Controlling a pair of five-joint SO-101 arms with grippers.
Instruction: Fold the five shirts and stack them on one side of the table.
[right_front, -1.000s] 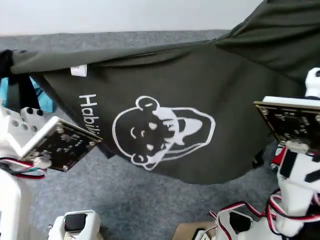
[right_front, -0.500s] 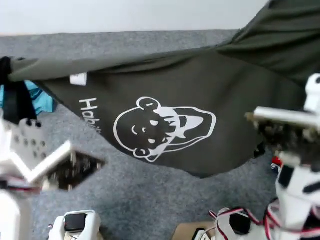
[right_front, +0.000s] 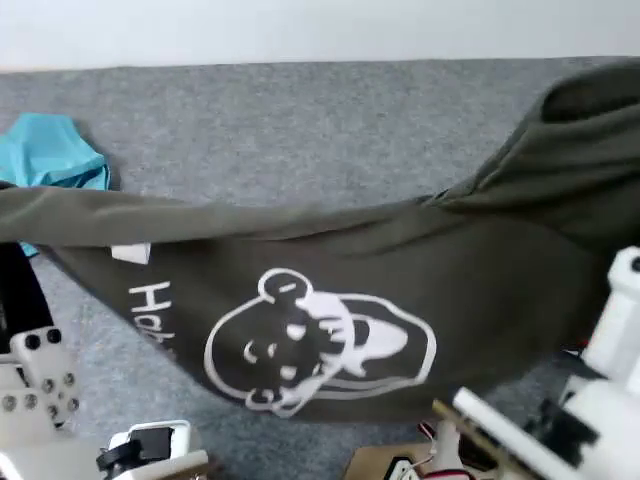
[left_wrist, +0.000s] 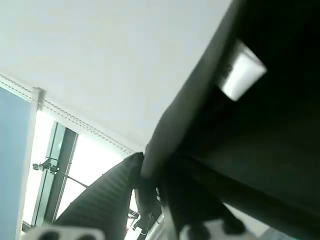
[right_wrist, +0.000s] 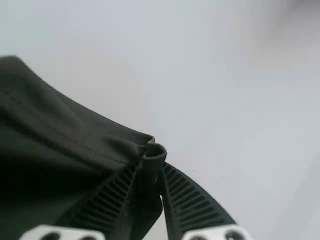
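Note:
A dark olive shirt (right_front: 450, 270) with a white cartoon print (right_front: 315, 340) hangs stretched between both arms above the grey table. In the left wrist view my left gripper (left_wrist: 150, 167) is shut on the shirt's upper edge (left_wrist: 260, 130), close to its white label (left_wrist: 242, 75). In the right wrist view my right gripper (right_wrist: 152, 155) is shut on a bunched fold of the same shirt (right_wrist: 60, 150). A crumpled teal shirt (right_front: 50, 150) lies on the table at the far left.
The grey table surface (right_front: 300, 130) runs back to a white wall. White arm parts stand at the near left (right_front: 40, 400) and near right (right_front: 610, 390). A brown cardboard piece (right_front: 375, 465) shows at the near edge.
Both arms have swung back toward the near side, carrying the shirt's top edge nearer and lower in the high view. The teal shirt, partly covered before, now lies less covered.

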